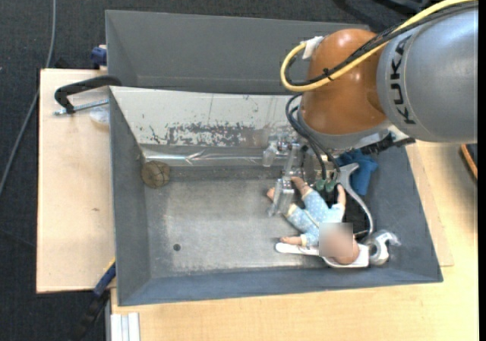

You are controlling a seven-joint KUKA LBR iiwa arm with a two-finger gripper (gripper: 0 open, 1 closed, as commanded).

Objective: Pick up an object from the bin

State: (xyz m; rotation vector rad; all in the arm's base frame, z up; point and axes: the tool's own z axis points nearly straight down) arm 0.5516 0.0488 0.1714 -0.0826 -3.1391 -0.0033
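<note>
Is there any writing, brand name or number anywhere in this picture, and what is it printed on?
"KUK": large black letters running along the grey robot arm; the word goes on past what I can read.
Nothing else is readable: I can make out no lettering on the doll or the grey metal bin.

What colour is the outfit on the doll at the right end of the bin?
Light blue, best seen in the camera view along the body of the doll.
</note>
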